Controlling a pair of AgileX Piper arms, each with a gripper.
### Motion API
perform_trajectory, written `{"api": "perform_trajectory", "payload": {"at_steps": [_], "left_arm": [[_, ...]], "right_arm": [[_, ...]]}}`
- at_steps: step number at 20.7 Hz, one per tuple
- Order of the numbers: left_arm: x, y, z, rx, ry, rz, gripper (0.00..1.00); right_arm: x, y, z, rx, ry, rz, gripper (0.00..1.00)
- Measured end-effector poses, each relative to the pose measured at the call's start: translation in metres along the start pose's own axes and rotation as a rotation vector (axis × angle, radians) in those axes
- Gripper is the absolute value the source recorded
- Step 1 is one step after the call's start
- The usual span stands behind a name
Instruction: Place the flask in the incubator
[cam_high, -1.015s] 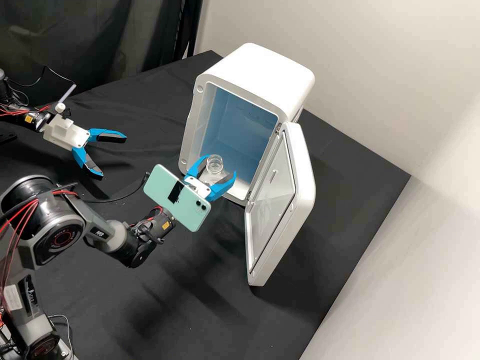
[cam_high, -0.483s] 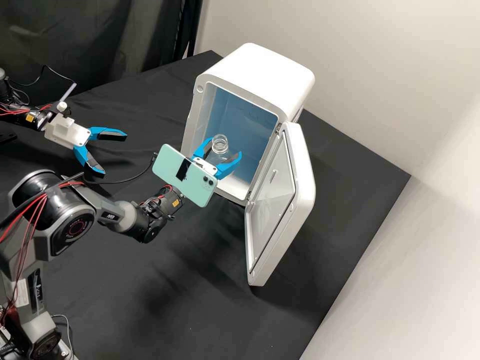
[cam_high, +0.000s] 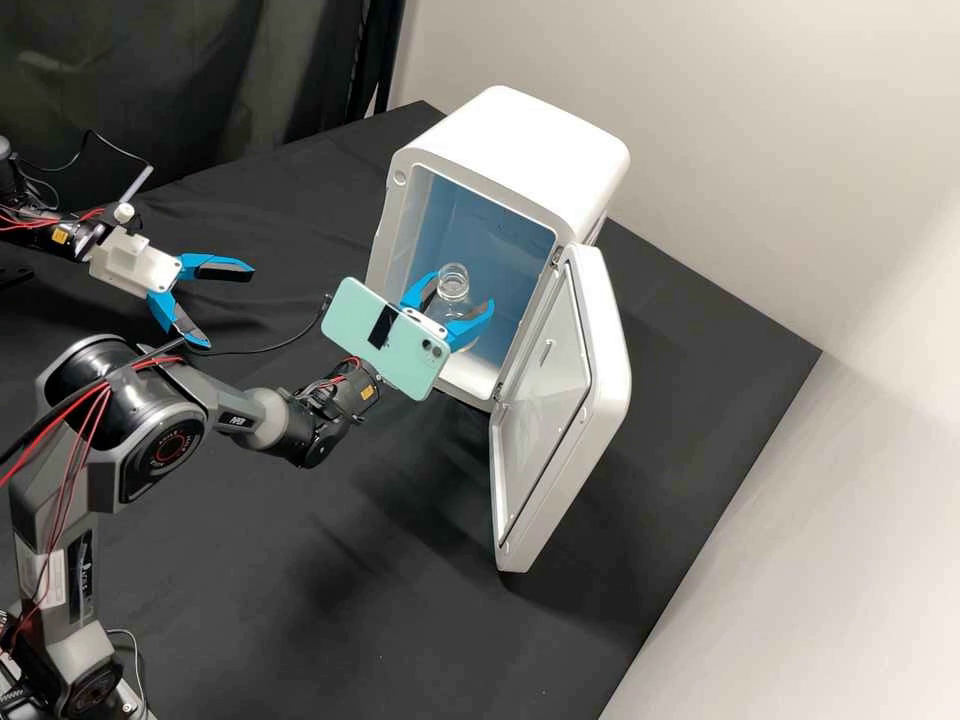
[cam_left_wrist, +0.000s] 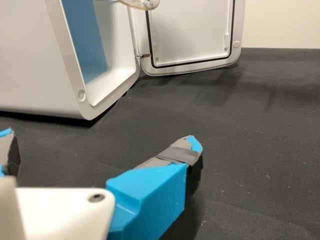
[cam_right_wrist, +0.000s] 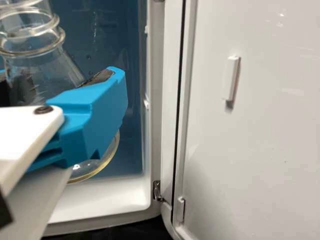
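Note:
A clear glass flask (cam_high: 453, 285) is held in the opening of the white incubator (cam_high: 520, 150), against its blue interior. My right gripper (cam_high: 455, 303) is shut on the flask's body, below the neck. In the right wrist view the flask (cam_right_wrist: 35, 45) is tilted between the blue fingers (cam_right_wrist: 95, 115), its base just above the incubator's white floor (cam_right_wrist: 110, 200). The door (cam_high: 560, 400) stands swung wide open to the right. My left gripper (cam_high: 222, 305) hovers open and empty over the bench, left of the incubator (cam_left_wrist: 40, 60).
A mint-green phone (cam_high: 385, 338) is mounted on the right wrist. A thin black cable (cam_high: 260, 350) hangs from the phone to the right arm. The open door (cam_right_wrist: 240, 125) is close beside the right gripper. Black bench surface (cam_high: 400, 600) spreads in front.
The right gripper has carried the flask up and farther into the incubator's opening. The left arm has barely moved.

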Motion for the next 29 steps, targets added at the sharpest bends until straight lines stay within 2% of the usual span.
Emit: {"api": "perform_trajectory", "payload": {"at_steps": [2, 6, 9, 12, 18, 22, 24, 26, 29], "left_arm": [[0.000, 0.0000, 0.000, 0.000, 0.000, 0.000, 1.00], [0.000, 0.0000, 0.000, 0.000, 0.000, 0.000, 1.00], [0.000, 0.0000, 0.000, 0.000, 0.000, 0.000, 1.00], [0.000, 0.0000, 0.000, 0.000, 0.000, 0.000, 1.00], [0.001, 0.0014, 0.000, 0.002, -0.001, 0.006, 1.00], [0.002, 0.0014, 0.000, 0.002, -0.001, 0.006, 1.00], [0.003, -0.0006, -0.001, -0.001, 0.000, -0.003, 1.00], [0.003, -0.0008, -0.001, -0.001, 0.001, -0.004, 1.00], [0.003, -0.0011, -0.001, -0.001, 0.001, -0.005, 1.00]], "right_arm": [[0.002, -0.001, 0.002, -0.008, -0.004, -0.002, 0.00], [0.002, -0.006, 0.006, -0.014, -0.029, -0.027, 0.00], [0.008, -0.006, 0.006, -0.014, -0.025, -0.023, 0.00], [0.017, -0.004, 0.005, -0.022, -0.016, -0.012, 0.00], [0.044, 0.000, 0.004, -0.026, -0.045, -0.039, 0.00], [0.061, 0.004, 0.001, -0.042, -0.047, -0.040, 0.00], [0.068, 0.003, -0.001, -0.044, -0.053, -0.051, 0.00], [0.074, 0.000, -0.004, -0.040, -0.062, -0.074, 0.00], [0.080, -0.001, -0.008, -0.041, -0.065, -0.089, 0.00]]}}
